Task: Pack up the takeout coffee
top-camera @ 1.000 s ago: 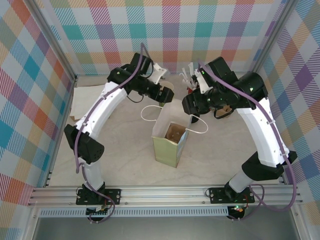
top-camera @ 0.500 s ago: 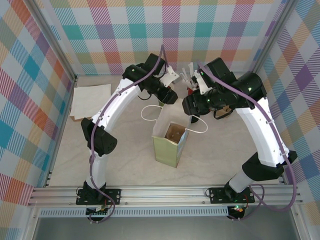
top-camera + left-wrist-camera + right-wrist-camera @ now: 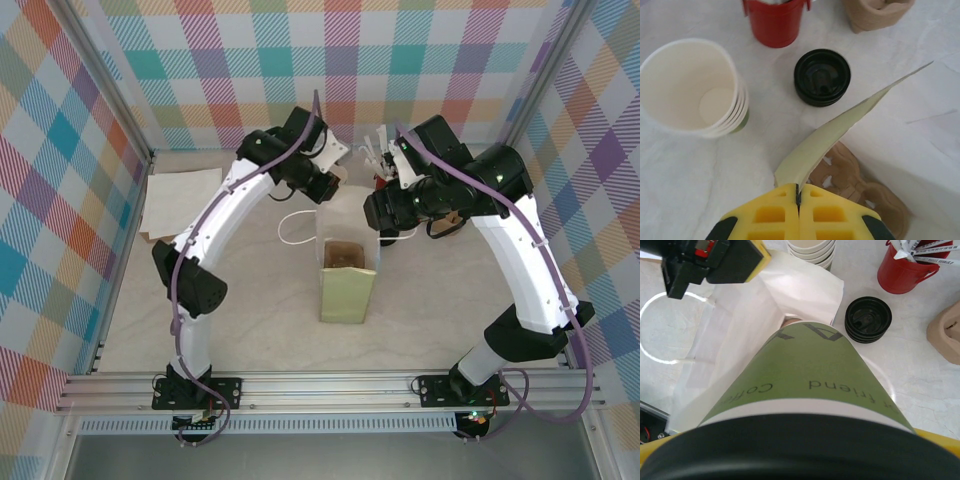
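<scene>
Turned square since earlier: olive-green paper bag (image 3: 348, 290), table centre; left claw (image 3: 798, 194) now pinched shut on its rim. Right claw (image 3: 388, 212) grips cream-and-green black-lidded paper coffee cup (image 3: 810, 370).

Left wrist view: left claw (image 3: 797, 189) runs off the bottom edge, so its yellow fingers (image 3: 790, 199) show only in part. The end of the pale paper bag (image 3: 840, 135) rim is lost btwn them. Brown pulp cup tray (image 3: 855, 185) sits half hidden under that rim. Red plastic cup (image 3: 775, 22) & tan pulp carrier (image 3: 877, 12) are cut by the top edge.

Right wrist view: olive-and-cream takeout coffee cup (image 3: 810, 370) blocks most of the bag's mouth. Its black lid (image 3: 780, 450) is blurred & cut at the bottom. Right claw (image 3: 800, 440) is mostly behind it w/ yellow slivers at the corners.

From above, black wrist of the right arm (image 3: 425, 200) covers claw & coffee.
</scene>
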